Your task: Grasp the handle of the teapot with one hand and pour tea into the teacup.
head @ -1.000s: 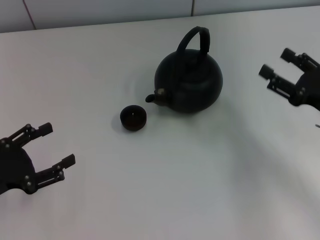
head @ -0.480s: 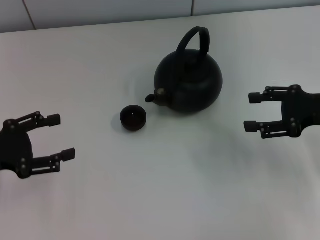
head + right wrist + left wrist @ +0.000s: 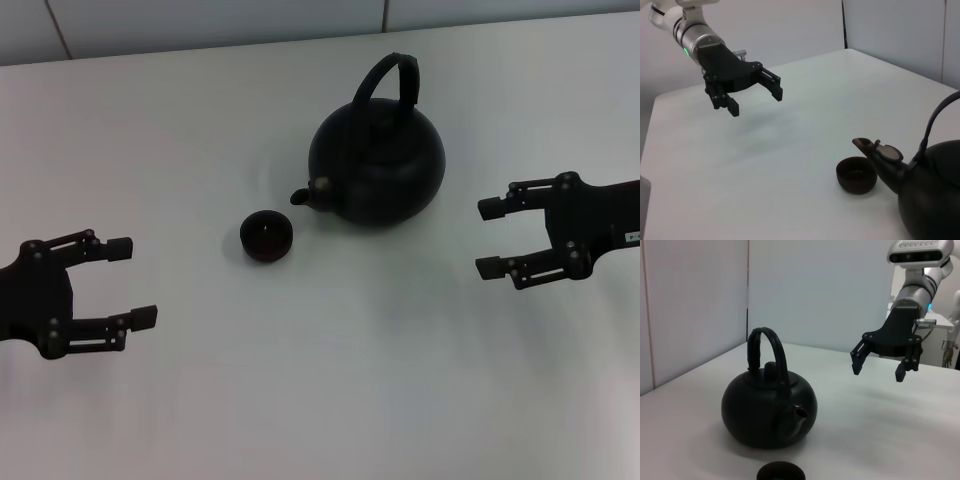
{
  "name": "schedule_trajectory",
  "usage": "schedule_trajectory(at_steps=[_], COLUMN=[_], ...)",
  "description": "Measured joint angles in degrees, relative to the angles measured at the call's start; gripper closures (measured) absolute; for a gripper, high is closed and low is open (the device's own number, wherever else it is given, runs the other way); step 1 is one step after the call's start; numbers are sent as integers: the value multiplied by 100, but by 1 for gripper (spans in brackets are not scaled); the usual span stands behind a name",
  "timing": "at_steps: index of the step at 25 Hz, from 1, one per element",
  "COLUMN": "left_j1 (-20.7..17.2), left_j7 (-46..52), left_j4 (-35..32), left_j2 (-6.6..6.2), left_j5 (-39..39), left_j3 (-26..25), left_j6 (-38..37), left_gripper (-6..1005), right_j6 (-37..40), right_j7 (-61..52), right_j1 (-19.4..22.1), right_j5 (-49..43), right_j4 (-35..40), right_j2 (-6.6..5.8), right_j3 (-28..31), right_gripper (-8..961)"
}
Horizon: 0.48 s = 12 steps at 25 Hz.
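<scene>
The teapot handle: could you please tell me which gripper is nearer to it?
The right gripper is nearer, open beside the teapot and lower than its handle. The left gripper, also open, sits far off beyond the teacup.

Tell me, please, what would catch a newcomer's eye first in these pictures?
Most striking is the squat black teapot standing toward the far middle of the white table, its arched handle upright over the lid. Just off its spout sits the tiny dark teacup, apart from the pot. The left gripper and right gripper hover open on either side, holding nothing.
</scene>
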State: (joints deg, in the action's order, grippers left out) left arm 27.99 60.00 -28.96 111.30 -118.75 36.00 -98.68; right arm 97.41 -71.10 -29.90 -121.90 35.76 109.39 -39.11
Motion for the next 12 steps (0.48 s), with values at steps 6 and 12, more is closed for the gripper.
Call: schedule_trajectory(at_steps=[6,12], left_j1=[3,5], left_j7=[2,3], left_j4=[-32,-65], left_j2=[10,23], left_j5=[0,-1], left_j3=[-17,4], left_j6=[183,246], left_gripper=[136,136], right_j6=[-57,-49], right_j7=[13,-5], right_j1=[70,67], right_j5=[20,-1], right_j4=[195,208], right_j2=[126,131], right_j3=[41,14], right_gripper=[168,168])
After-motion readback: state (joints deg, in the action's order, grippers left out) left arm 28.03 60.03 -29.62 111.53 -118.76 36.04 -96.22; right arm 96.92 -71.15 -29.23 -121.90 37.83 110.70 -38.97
